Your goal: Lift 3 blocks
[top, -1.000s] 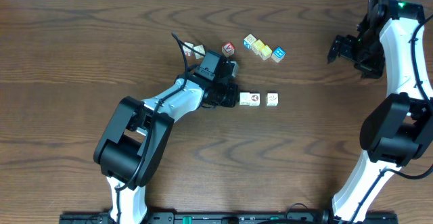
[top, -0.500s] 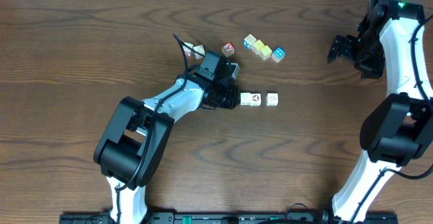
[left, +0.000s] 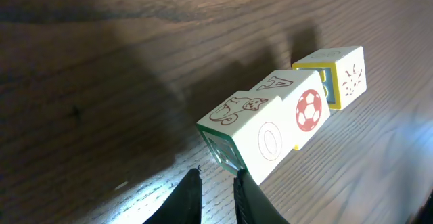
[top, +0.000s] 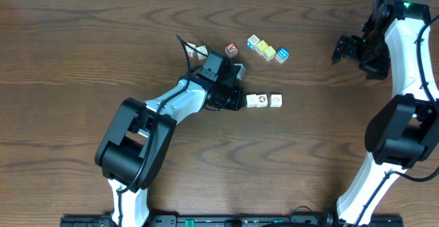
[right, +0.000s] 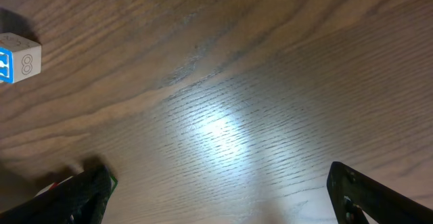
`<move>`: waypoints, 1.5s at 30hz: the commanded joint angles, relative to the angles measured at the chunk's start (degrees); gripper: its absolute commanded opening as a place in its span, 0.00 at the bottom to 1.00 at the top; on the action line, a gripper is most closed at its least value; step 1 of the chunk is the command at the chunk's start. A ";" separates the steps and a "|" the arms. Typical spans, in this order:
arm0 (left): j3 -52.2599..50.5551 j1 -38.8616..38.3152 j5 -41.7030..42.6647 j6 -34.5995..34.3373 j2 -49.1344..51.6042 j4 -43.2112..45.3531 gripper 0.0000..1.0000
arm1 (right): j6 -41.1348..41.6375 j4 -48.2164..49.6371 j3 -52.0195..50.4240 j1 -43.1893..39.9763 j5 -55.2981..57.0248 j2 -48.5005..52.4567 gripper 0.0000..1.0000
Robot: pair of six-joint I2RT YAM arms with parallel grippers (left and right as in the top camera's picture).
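Observation:
Three cream-white blocks lie in a row on the table. The nearest block (left: 252,135) (top: 252,101) has a cat drawing and an "O". The middle block (left: 302,106) (top: 262,101) shows a red ball and touches it. A small gap separates them from the third block (left: 342,76) (top: 276,100), which has a yellow-framed face. My left gripper (left: 216,180) (top: 240,98) is low at the row's left end, shut to a thin slit and holding nothing. One of its fingertips (left: 245,183) is at the nearest block's corner. My right gripper (right: 223,197) (top: 345,49) hovers far right, open and empty.
Coloured cubes lie behind the row: a yellow and blue cluster (top: 268,49), a red-faced cube (top: 232,49) and two small cubes (top: 197,51) by the left arm's cable. A blue-faced cube (right: 17,58) shows at the left edge of the right wrist view.
My left gripper has edged right. The two touching blocks slid right with it, narrowing the gap to the third block. The right arm has not moved.

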 commanded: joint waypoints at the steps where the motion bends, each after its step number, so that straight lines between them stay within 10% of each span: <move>1: 1.01 -0.81 1.16 0.72 0.72 0.13 0.19 | 0.33 -0.07 0.79 0.22 0.52 -1.22 0.99; 20: 0.98 -0.22 0.15 0.74 0.70 -0.46 0.19 | 0.33 -0.07 0.79 0.22 0.52 -1.22 0.99; 37: 1.01 16.50 -5.60 0.70 -10.82 -15.15 0.13 | 0.33 -0.07 0.79 0.22 0.50 -1.22 0.99; 42: 0.98 20.46 -5.60 0.70 -11.21 -17.97 0.25 | 0.33 -0.07 0.79 0.22 0.52 -1.22 0.99; 45: 0.98 21.99 -5.57 0.70 -11.21 -18.93 0.50 | 0.33 -0.07 0.79 0.22 0.52 -1.22 0.99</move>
